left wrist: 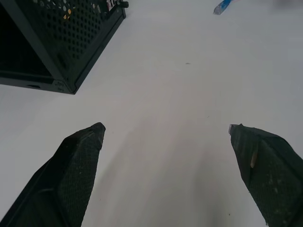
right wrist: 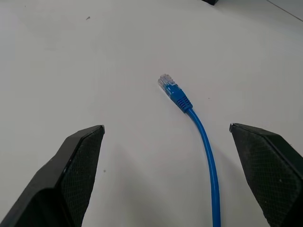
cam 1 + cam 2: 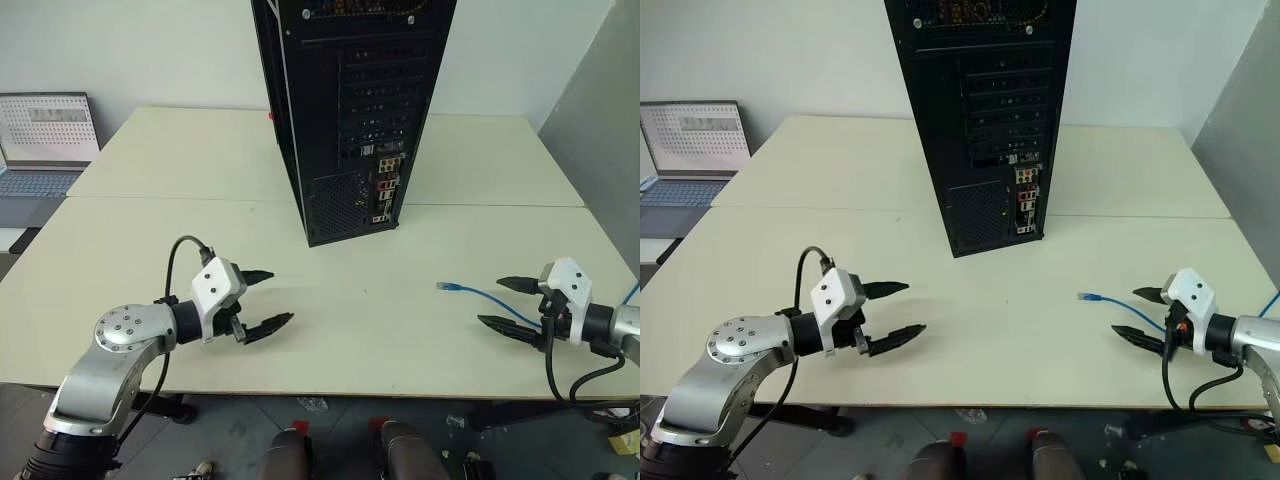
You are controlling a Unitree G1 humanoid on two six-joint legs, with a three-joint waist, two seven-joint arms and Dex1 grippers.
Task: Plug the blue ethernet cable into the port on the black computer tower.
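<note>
On the right, the blue ethernet cable point(image 2: 201, 127) lies loose on the pale desk point(image 3: 380, 320), its clear clip plug point(image 2: 164, 81) resting flat and pointing away from the right end effector point(image 3: 508, 304) toward the middle of the desk; the cord runs back under that end effector and off toward the desk's right edge. Nothing grips it. The right end effector hovers just behind the plug with both black fingers point(image 2: 71, 170) spread wide and released, the cord passing between them (a stance that suits closing on the cord close behind the plug). The black computer tower point(image 3: 350, 110) stands upright at the desk's far middle, its rear face turned toward the robot, so that the slot covers, mesh vent and small coloured sockets are reachable from the front. The port point(image 3: 384, 184) sits within the narrow socket panel low on that face; its exact opening is too small to make out. Plug and tower are well apart. The left end effector point(image 3: 268, 298) is held over bare desk, likewise wide open and empty, aimed toward the tower's lower corner point(image 1: 66, 85). A grey laptop point(image 3: 45, 140) sits open at the far left, off the working area. Judged from this layout, the grasp has not yet begun.
</note>
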